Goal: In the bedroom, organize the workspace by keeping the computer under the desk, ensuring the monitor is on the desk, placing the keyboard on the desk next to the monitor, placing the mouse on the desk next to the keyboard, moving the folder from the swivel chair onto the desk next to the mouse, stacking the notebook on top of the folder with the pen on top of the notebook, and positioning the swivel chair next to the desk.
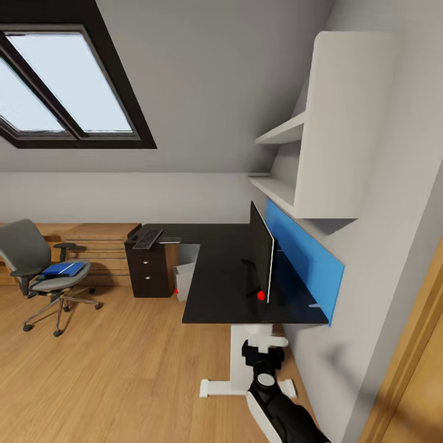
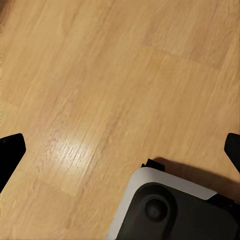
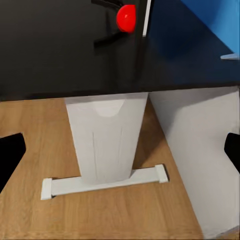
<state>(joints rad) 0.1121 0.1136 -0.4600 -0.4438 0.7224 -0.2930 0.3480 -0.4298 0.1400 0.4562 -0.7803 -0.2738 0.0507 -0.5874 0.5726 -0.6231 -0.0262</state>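
Observation:
The black-topped desk [image 1: 221,277] stands against the right wall, and the monitor [image 1: 261,258] is on it, seen edge-on. At the desk's far end lies the keyboard [image 1: 147,238], above the black drawers. Under the desk sits the light grey computer [image 1: 184,280]. Out on the floor at the left is the swivel chair [image 1: 27,252], with the blue folder [image 1: 63,269] on its seat. My right gripper [image 3: 120,150] is open, facing the desk's white leg [image 3: 107,140]. My left gripper [image 2: 120,150] is open over the bare wooden floor. I cannot make out the mouse, notebook or pen.
A blue panel [image 1: 301,252] and white shelves [image 1: 307,160] hang on the wall above the desk. A wooden cabinet [image 1: 101,246] runs along the back wall. Open wooden floor [image 1: 123,369] lies between chair and desk. My base [image 2: 170,205] is below the left gripper.

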